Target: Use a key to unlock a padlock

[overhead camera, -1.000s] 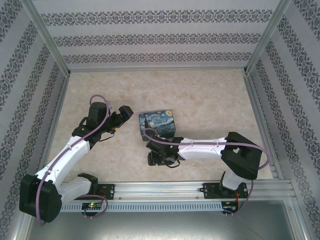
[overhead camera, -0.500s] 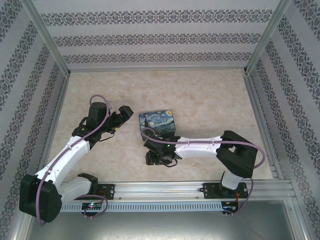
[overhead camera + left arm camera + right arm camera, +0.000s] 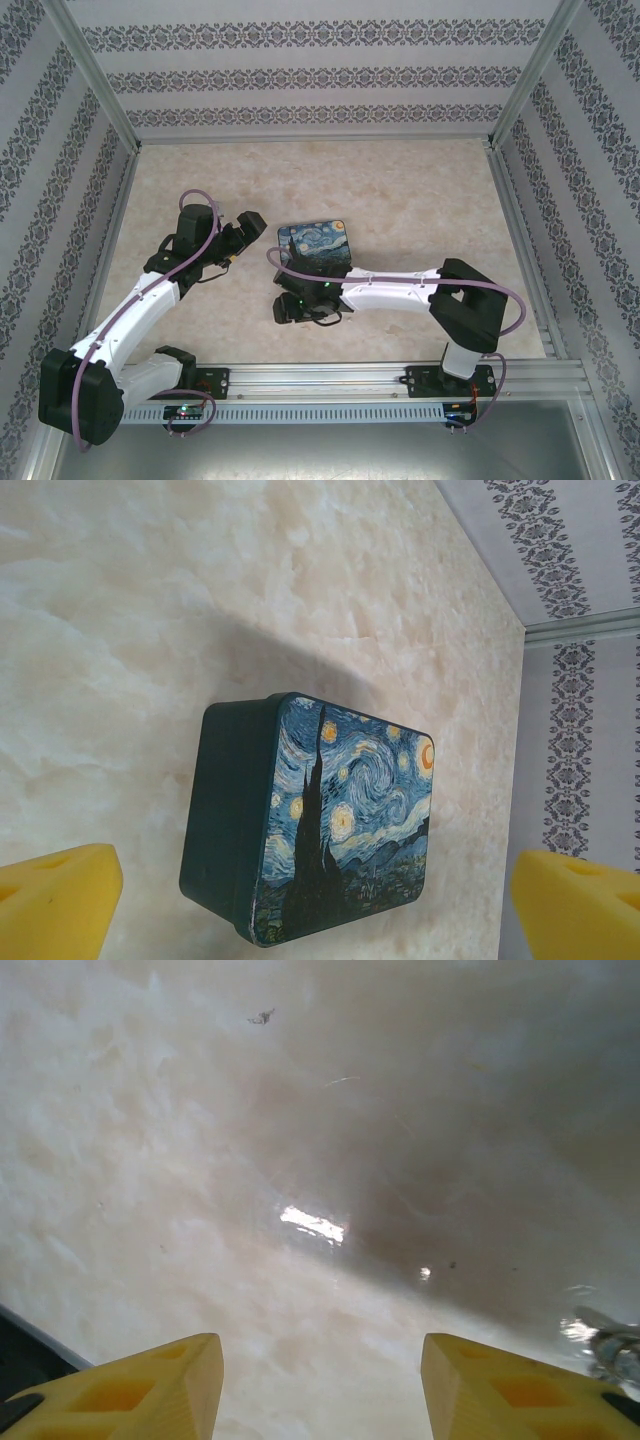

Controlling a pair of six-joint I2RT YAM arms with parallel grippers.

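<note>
- Top external: my left tool (image 3: pixel 250 224) hangs over the pale marbled worktop (image 3: pixel 420 190), just left of a tin (image 3: pixel 316 249) painted with a starry night sky, and does not touch it. My right arm reaches across to the left, so my right tool (image 3: pixel 286 308) sits low over the worktop near the tin's near left corner. From this height I cannot make out the padlock or the key.
- Left wrist: my left tool (image 3: pixel 320 885) stands wide, with its yellow fingers (image 3: pixel 60 890) at the two bottom corners and nothing gripped. The tin lies closed on the worktop ahead of them, between their lines, with its painted lid and one dark side showing.
- Right wrist: my right tool (image 3: pixel 320 1380) is partly spread, its yellow fingers (image 3: pixel 130 1385) apart with bare worktop between them and nothing held. A shiny metal piece (image 3: pixel 608 1343) lies at the right edge, just beyond the right-hand finger. It is too cut off to tell whether it is the padlock or the key.
</note>
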